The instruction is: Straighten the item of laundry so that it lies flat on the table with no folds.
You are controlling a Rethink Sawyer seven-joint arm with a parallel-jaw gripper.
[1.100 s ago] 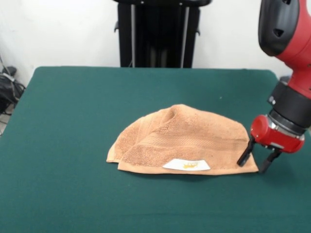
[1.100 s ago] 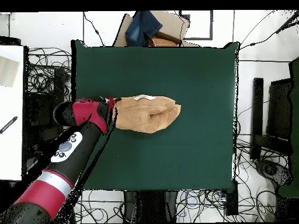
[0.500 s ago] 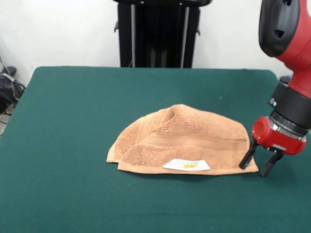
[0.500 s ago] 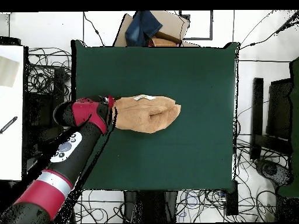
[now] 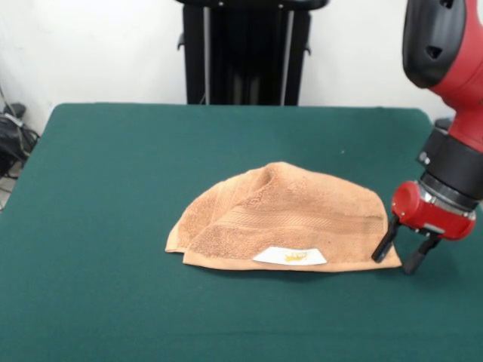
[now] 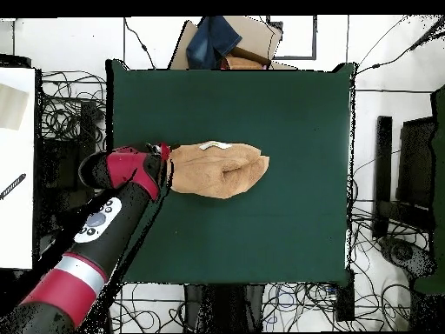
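Note:
The item of laundry (image 5: pixel 283 219) is an orange-tan towel, folded into a humped half-round, lying mid-table with its white label (image 5: pixel 290 256) along the near edge. In the overhead view the item of laundry (image 6: pixel 217 169) lies left of the table's centre. My gripper (image 5: pixel 398 254) stands open at the towel's right corner, low over the table (image 5: pixel 113 188). One black finger (image 5: pixel 383 243) touches the corner's edge and the other rests just beyond it on the green top. Nothing is held. From overhead the gripper (image 6: pixel 165 168) sits at the towel's left end.
The dark green table (image 6: pixel 261 104) reaches well past the towel on every side. A box with blue cloth (image 6: pixel 222 42) lies beyond its edge in the overhead view, and cables ring the table on the floor. A black stand (image 5: pixel 245 49) rises behind the table.
The gripper has barely moved at the towel's corner. The towel has not moved.

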